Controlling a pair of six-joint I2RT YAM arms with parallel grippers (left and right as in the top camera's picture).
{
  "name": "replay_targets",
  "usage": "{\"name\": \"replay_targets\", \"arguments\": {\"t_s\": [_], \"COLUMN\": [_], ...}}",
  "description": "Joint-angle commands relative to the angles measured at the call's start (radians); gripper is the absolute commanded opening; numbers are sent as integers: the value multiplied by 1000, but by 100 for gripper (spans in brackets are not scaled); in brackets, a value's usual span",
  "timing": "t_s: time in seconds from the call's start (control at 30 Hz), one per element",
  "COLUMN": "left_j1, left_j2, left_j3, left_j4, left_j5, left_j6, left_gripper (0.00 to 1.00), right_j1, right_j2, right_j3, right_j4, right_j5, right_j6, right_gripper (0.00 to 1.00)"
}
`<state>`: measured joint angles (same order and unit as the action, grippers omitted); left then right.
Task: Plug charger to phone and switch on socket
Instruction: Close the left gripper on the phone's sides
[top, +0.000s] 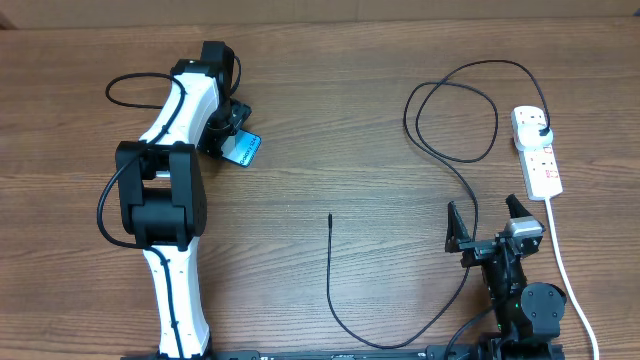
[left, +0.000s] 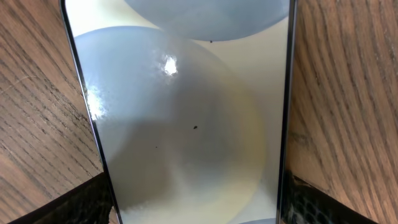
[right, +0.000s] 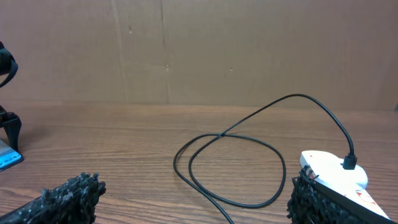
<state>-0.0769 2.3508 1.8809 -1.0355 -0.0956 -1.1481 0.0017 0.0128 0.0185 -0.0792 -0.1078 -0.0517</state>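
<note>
Tally on the one wooden table (top: 330, 100): two arms, the left arm (top: 170, 190) and the right arm (top: 520, 295), each carrying one two-fingered gripper. That makes two grippers, the left gripper (top: 237, 140) and the right gripper (top: 485, 208). One phone (top: 246, 150); one charger (top: 330, 285), a single black cable with one free connector tip (top: 330, 217) and one white plug (top: 541, 132); one socket (top: 540, 165), a single white strip with one thick white cord (top: 566, 272). Its red switches are too small to count for certain.
</note>
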Motion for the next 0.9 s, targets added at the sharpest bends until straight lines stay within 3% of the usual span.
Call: {"name": "replay_targets", "arguments": {"t_s": [0.0, 0.67, 0.87], "left_j1": [-15, -15, -15], "left_j2": [82, 82, 82], "left_j3": [-55, -55, -55], "left_j4": [0, -2, -3], "left_j5": [55, 51, 51], "left_j6": [0, 0, 0], "left_gripper": [86, 75, 63], "right_j1": [5, 5, 5], "right_j2": [-10, -10, -10], "right_j3": [-11, -11, -11], "right_j4": [4, 4, 4], "right_j5": [-5, -5, -5], "right_j6": [-1, -1, -1], "right_gripper": [100, 100, 100]}}
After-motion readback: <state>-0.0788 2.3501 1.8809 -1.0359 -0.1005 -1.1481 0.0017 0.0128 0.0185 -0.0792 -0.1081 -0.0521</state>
